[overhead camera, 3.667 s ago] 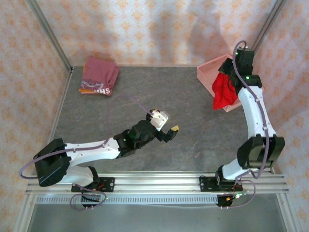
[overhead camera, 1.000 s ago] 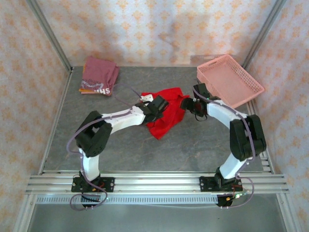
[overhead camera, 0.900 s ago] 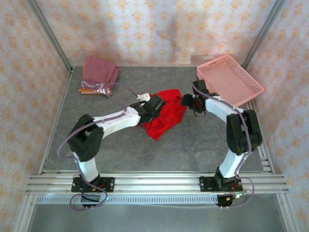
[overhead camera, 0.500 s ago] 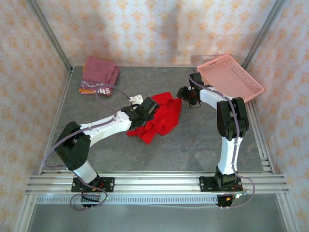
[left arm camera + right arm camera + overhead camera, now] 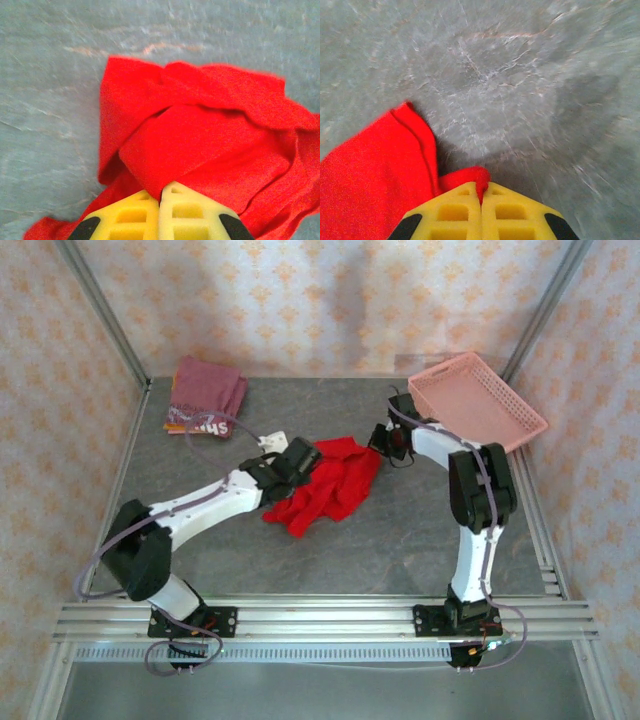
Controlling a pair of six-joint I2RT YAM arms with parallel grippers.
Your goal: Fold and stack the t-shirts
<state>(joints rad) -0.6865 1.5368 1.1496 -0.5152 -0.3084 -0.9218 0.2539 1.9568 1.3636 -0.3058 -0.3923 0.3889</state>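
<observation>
Within left claw [image 5: 160,194] (pinched), red t-shirt [image 5: 200,135]

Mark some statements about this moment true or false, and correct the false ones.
1. The red t-shirt lies crumpled on the table. True.
2. The red t-shirt is inside the pink basket. False: it lies on the table, to the left of the basket.
3. The left gripper and the right gripper are both shut on the red t-shirt. True.
4. The folded t-shirts sit at the near right corner. False: they sit at the far left corner.
</observation>
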